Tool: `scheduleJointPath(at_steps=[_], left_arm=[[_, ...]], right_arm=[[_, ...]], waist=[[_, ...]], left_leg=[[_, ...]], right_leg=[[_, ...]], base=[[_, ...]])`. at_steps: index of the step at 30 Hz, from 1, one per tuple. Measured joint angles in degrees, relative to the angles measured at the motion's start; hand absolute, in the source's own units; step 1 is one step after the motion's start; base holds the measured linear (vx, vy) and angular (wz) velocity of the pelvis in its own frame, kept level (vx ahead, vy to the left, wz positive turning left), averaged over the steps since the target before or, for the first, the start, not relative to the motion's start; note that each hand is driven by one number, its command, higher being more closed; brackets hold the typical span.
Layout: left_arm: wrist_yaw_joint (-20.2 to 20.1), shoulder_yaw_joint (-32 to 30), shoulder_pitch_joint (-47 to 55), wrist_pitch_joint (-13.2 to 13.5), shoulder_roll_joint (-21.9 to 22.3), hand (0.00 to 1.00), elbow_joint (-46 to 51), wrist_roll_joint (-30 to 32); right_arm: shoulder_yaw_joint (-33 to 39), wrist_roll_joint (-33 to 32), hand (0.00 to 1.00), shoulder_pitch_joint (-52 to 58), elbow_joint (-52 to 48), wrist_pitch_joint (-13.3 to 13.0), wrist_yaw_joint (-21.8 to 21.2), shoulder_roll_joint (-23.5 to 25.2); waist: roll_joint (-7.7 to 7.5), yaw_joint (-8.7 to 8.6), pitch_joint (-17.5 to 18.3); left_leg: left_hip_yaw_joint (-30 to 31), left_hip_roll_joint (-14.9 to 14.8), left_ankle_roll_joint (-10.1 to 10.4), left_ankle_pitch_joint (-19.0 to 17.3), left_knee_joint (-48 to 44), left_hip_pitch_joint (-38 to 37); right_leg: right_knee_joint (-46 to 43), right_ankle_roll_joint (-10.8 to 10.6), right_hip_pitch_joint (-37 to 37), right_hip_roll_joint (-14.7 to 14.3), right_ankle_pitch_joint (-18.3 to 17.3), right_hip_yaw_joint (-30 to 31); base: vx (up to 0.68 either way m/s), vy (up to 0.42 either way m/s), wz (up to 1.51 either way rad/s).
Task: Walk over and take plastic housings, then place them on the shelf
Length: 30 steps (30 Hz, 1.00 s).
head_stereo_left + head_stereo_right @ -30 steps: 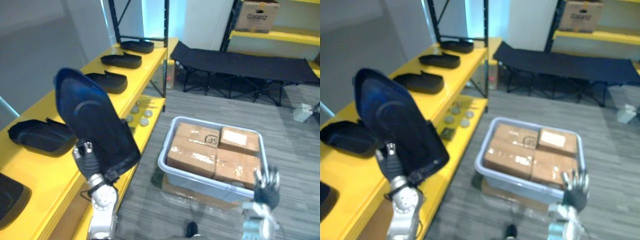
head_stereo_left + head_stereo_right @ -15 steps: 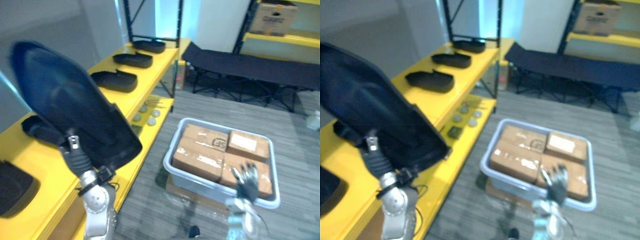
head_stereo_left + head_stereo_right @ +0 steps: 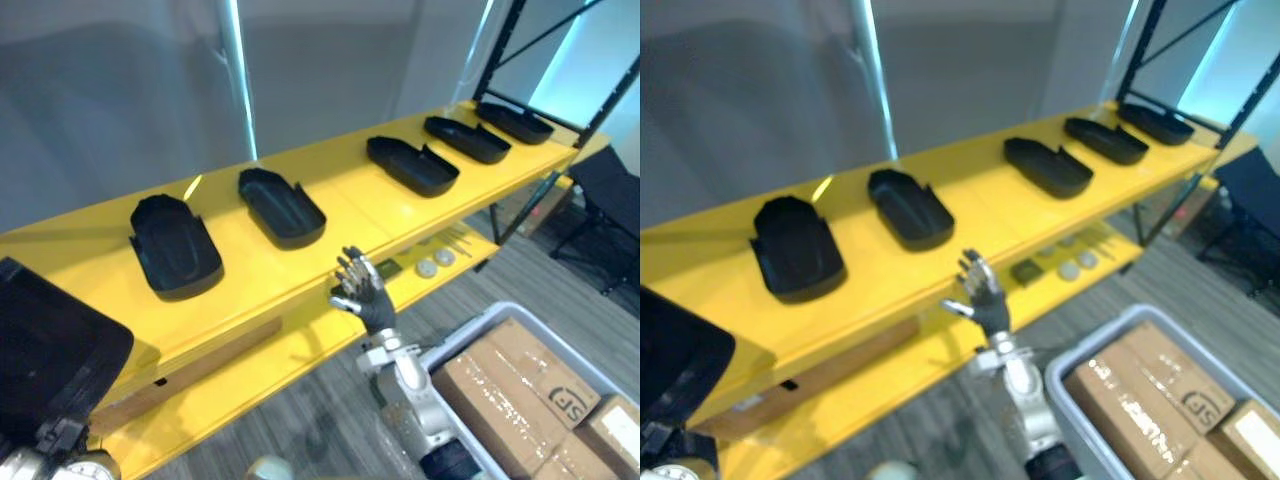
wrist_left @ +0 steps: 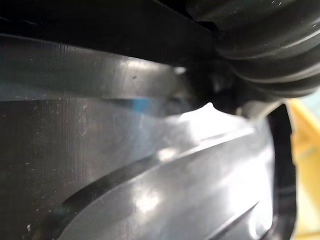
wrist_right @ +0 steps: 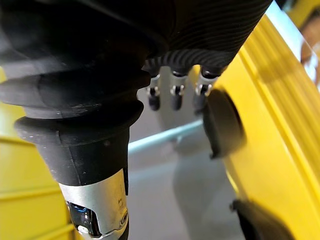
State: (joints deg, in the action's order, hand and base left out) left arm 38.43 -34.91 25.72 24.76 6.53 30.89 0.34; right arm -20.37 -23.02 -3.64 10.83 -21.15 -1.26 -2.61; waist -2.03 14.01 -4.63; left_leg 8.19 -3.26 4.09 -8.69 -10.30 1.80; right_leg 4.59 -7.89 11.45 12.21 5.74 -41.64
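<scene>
**Housing at shelf's left end, not yet placed**

A black tray-shaped plastic housing (image 3: 50, 350) is carried by the left hand (image 4: 270, 50) off the front edge of the yellow shelf (image 3: 370, 215), at its left end. The hand is closed and grips the housing. A row of like housings (image 3: 280, 205) lies open side up, so the bare left end is judged the target. The right hand (image 3: 362, 293) is raised, spread and empty.

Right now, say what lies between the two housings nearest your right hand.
Only bare yellow shelf between left housing and right housing, seen in both eye views.
</scene>
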Motion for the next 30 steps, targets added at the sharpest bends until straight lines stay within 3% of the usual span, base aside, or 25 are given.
scheduleJointPath(at_steps=[1,2,3,4,6,7,9,10,11,13,14,16,19,23,27,30], left_arm=[[-1.0,0.02,-1.47,0.77,-0.67,1.0,1.05,0.35],[-1.62,0.05,-2.52,1.35,-1.07,1.0,1.24,0.57],[-2.78,0.11,-4.67,2.27,-1.63,1.0,1.57,0.71],[-3.33,0.16,-5.82,2.86,-1.83,1.0,2.07,0.56],[-3.74,0.23,-6.99,3.47,-1.85,1.0,4.2,-0.42],[-3.87,0.36,-7.49,4.05,-1.87,1.0,4.78,-0.45],[-4.08,3.19,-9.13,4.28,-3.58,1.0,4.73,-0.47],[-5.75,6.14,-10.64,4.34,-6.07,1.0,4.56,-0.51],[-8.12,9.19,-12.44,4.85,-8.54,1.0,3.74,-0.97],[-12.25,12.86,-14.09,5.27,-9.85,1.0,2.56,-2.79],[-13.06,13.81,-14.24,5.32,-10.09,1.0,2.38,-2.94],[-14.96,16.3,-14.64,5.42,-10.17,1.0,0.82,-3.29],[-17.5,18.6,-14.23,5.41,-9.92,1.0,-0.75,-4.4],[-23.53,20.24,-10.93,7.19,-9.85,1.0,-0.38,-6.7],[-23.86,19.84,-7.58,7.92,-9.86,1.0,0.75,-6.75],[-23.56,19.66,-7.82,9.85,-9.86,1.0,1.21,-6.74]], right_arm=[[1.32,1.36,0.0,1.54,-2.68,0.12,1.08,-0.25],[2.09,2.2,0.0,2.25,-4.04,0.14,1.83,-0.6],[3.08,4.42,0.0,3.25,-5.84,0.2,3.28,-1.48],[3.57,6.56,0.0,3.64,-6.09,0.31,4.29,-1.88],[3.75,10.05,0.0,3.72,-6.1,1.26,5.44,-1.8],[3.73,10.45,0.0,3.74,-6.2,1.27,5.31,-1.29],[5.23,10.41,0.0,4.55,-8.09,1.22,5.26,-1.29],[7.11,10.33,0.0,5.28,-9.42,0.96,5.21,-1.28],[9.35,10.33,0.0,5.64,-10.07,0.58,5.18,-1.33],[12.43,10.35,0.0,5.75,-10.06,-0.78,5.4,-1.53],[13.11,10.35,0.0,5.73,-10.11,-1.31,5.49,-1.58],[14.38,10.3,0.0,5.11,-10.26,-3.24,4.98,-2.96],[16.04,10.26,0.0,3.99,-10.43,-4.49,4.13,-5.15],[16.37,10.27,0.0,4.74,-11.31,-4.95,3.39,-4.93],[16.34,10.26,0.0,5.75,-14.84,-6.59,2.14,-4.07],[16.31,10.3,0.0,5.72,-16.29,-9.14,1.6,-2.73]], waist=[[-0.14,-1.91,-0.06],[-0.11,-2.53,-0.12],[0.05,-2.78,-0.2],[0.11,-2.65,-0.3],[-0.34,-2.2,-0.54],[-0.29,-2.2,-0.7],[-0.05,-2.98,-1.62],[-0.63,-4.23,-2.25],[-1.6,-5.98,-2.71],[-1.41,-6.81,-3.72],[-1.59,-6.82,-3.96],[-1.48,-6.72,-4.57],[2.33,-6.95,-7.11],[3.97,-7.52,-8.28],[2.96,-8.32,-9.51],[1.76,-8.36,-9.75]], left_leg=[[-5.11,-1.88,-0.99,-0.03,-2.09,2.19],[-8.22,-3.04,-1.07,0.7,-2.6,3.07],[-12.07,-4.14,0.8,2.29,-2.32,3.43],[-11.92,-3.39,2.05,3.13,-1.34,3.36],[-11.74,-2.08,1.5,3.7,0.03,3.32],[-11.74,-1.86,1.32,3.62,0.1,3.42],[-10.19,-1.48,1.1,3.76,-0.27,3.42],[-8.0,-0.71,0.99,4.1,-0.39,3.64],[-5.53,0.27,1.02,4.87,-0.67,4.36],[-3.85,0.4,1.4,5.5,-0.44,4.57],[-3.68,0.43,1.54,5.6,-0.47,4.56],[-3.7,0.26,2.16,6.01,-1.51,5.52],[-4.07,-1.49,2.56,8.24,-0.77,5.21],[-5.85,-3.83,3.31,10.18,2.19,3.0],[-9.2,-3.73,2.59,9.49,1.78,2.27],[-10.41,-2.33,2.21,7.94,-0.67,3.74]], right_leg=[[-0.02,-0.39,0.99,0.55,-0.28,-3.29],[-0.18,-0.6,1.43,0.77,-0.39,-4.8],[-0.82,-1.0,1.9,1.14,-0.5,-6.96],[-1.18,-1.06,1.85,1.93,-0.53,-7.17],[-2.36,-0.71,1.41,3.34,-0.75,-7.11],[-4.69,0.46,0.41,4.29,-1.87,-6.41],[-9.92,4.76,-0.99,5.22,-6.34,-1.22],[-12.61,7.27,-1.58,5.28,-9.48,4.56],[-14.46,6.94,-1.87,5.4,-10.72,9.33],[-17.3,5.19,-2.49,5.42,-12.09,12.59],[-17.71,4.47,-2.43,5.52,-12.82,12.75],[-18.07,0.87,-2.23,5.53,-15.11,12.1],[-18.17,0.1,-1.7,3.74,-15.59,12.0],[-19.2,-0.71,-1.39,2.07,-16.93,12.35],[-24.17,-0.68,-3.85,4.3,-20.62,14.24],[-27.18,-1.97,-5.45,6.85,-22.36,14.97]], base=[[-0.03,0.027,1.05],[0.0,0.044,1.28],[0.02,0.105,0.83],[0.05,0.167,0.62],[0.06,0.173,0.2],[0.08,0.166,0.15],[0.07,0.145,0.43],[0.04,0.061,1.05],[0.03,0.028,1.09],[0.0,-0.033,0.65],[-0.01,-0.077,0.27],[-0.03,-0.122,0.15],[-0.11,-0.11,0.1],[-0.1,-0.097,-0.01],[-0.11,0.0,-0.17],[-0.05,0.054,0.0]])
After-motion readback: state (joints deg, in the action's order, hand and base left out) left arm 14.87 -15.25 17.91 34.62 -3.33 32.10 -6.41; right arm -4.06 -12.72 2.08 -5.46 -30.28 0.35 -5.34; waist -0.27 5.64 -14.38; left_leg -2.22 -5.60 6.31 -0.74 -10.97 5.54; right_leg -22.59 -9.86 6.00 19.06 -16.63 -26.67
